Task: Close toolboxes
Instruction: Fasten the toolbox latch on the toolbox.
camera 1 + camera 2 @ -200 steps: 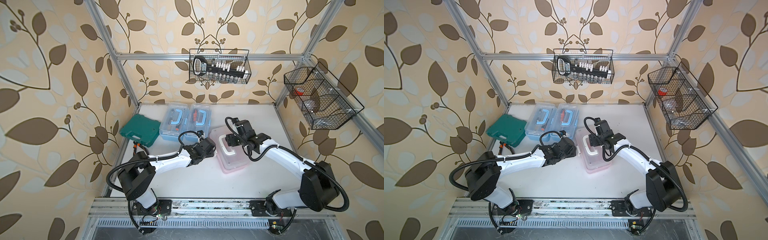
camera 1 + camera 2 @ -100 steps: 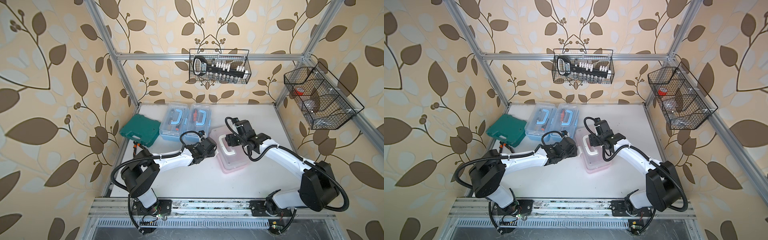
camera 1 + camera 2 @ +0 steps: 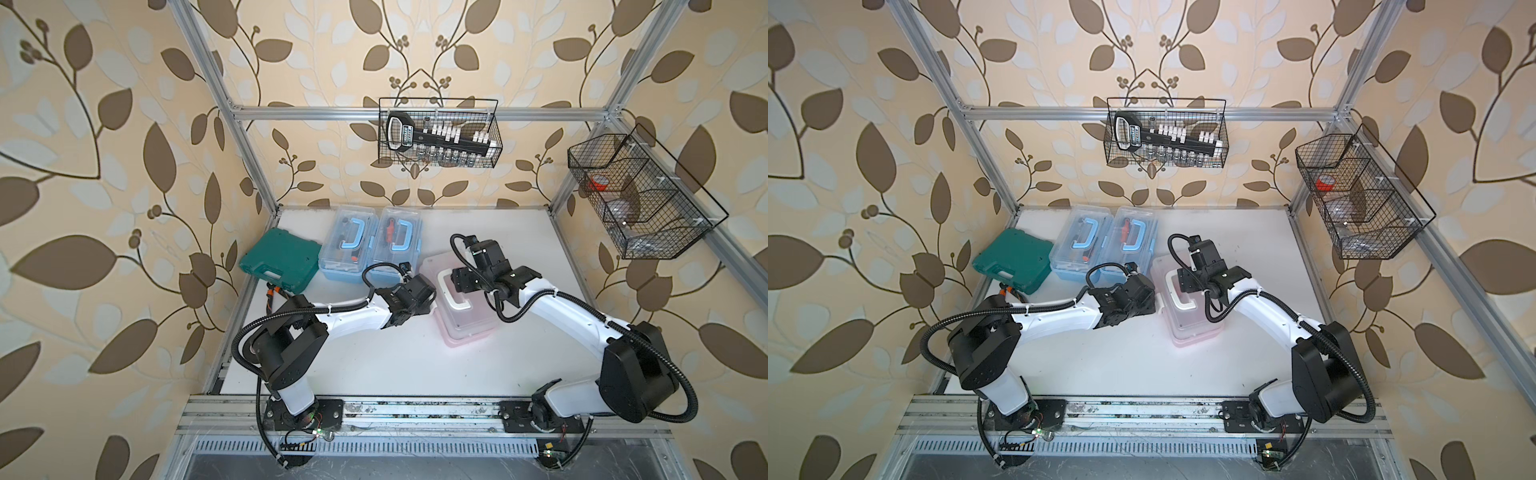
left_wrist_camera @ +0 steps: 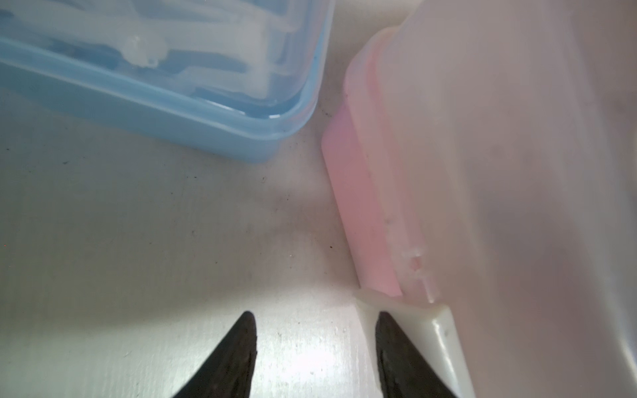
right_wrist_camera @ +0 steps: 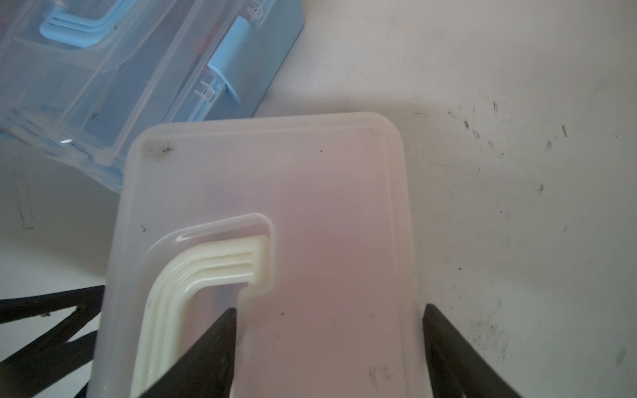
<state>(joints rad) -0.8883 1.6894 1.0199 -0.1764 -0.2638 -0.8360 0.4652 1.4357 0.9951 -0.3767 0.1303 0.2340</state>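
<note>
Two translucent blue toolboxes sit at 11 o'clock on the scuffed white surface. My left gripper, tapered black fingers apart, is beside the glossy white latch at 9 o'clock of the rounded pink toolbox. My right gripper is spread wide over its frosted lid.

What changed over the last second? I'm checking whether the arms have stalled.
The left arm shifted slightly toward the pink toolbox, its left gripper barely nearer. Nothing grasped or released. The right gripper, both blue toolboxes and the green case stayed put.
</note>
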